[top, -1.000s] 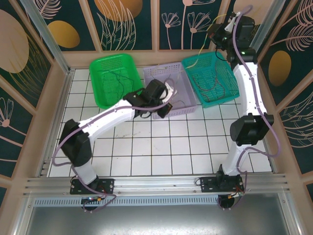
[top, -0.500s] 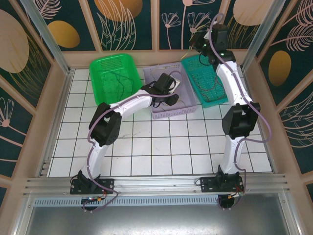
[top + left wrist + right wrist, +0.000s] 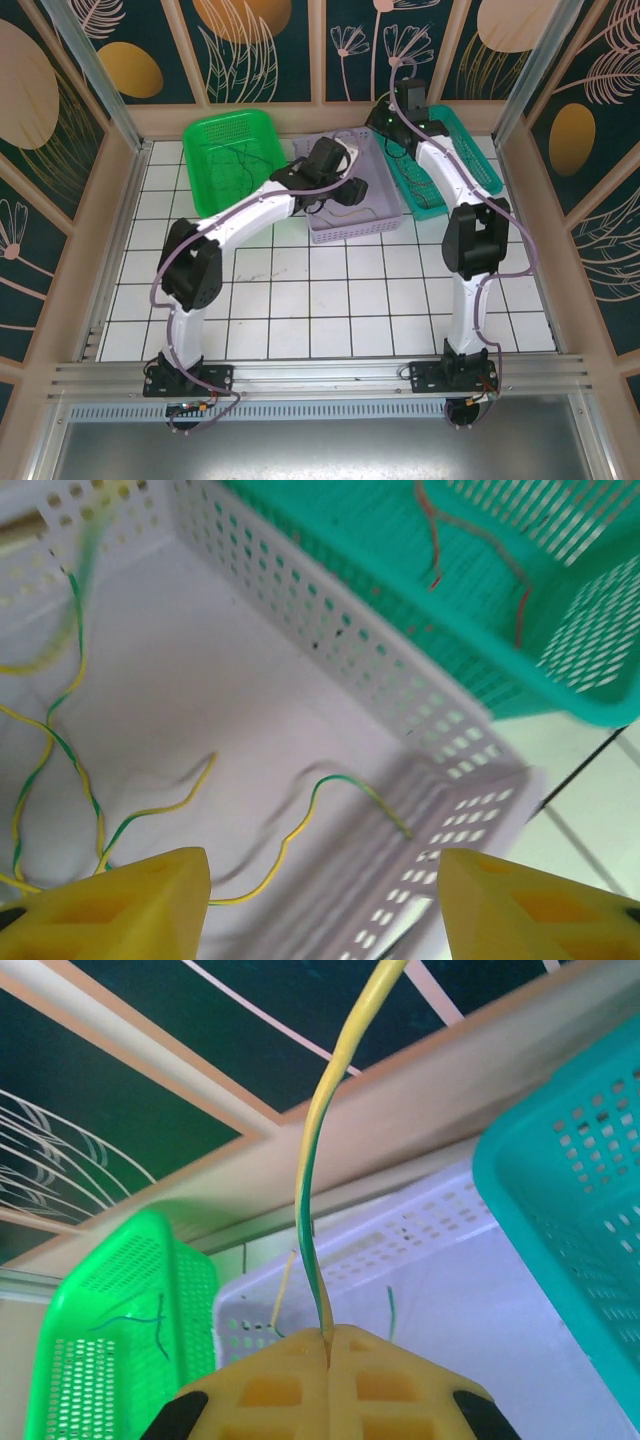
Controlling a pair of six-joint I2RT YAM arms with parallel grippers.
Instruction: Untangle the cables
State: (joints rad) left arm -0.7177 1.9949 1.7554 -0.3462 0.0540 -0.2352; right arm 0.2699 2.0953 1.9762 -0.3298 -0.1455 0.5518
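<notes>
The left gripper (image 3: 325,875) hangs over the purple basket (image 3: 330,630). Its jaws are wide apart and hold nothing. Loose yellow-green cables (image 3: 60,750) lie on the basket floor. The right gripper (image 3: 328,1340) has its jaws pressed together on 1 yellow-green cable (image 3: 318,1130) that runs upward. Red wires (image 3: 480,540) lie in the teal basket (image 3: 520,670).

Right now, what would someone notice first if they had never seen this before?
Probably the three bright baskets in a row at the far side of the table: a green basket, a lilac basket and a teal basket. Next, the right fingers, pressed shut on a yellow-green wire that runs up and out of the wrist view. The left fingers stand apart above more thin wires lying in the lilac basket.
</notes>
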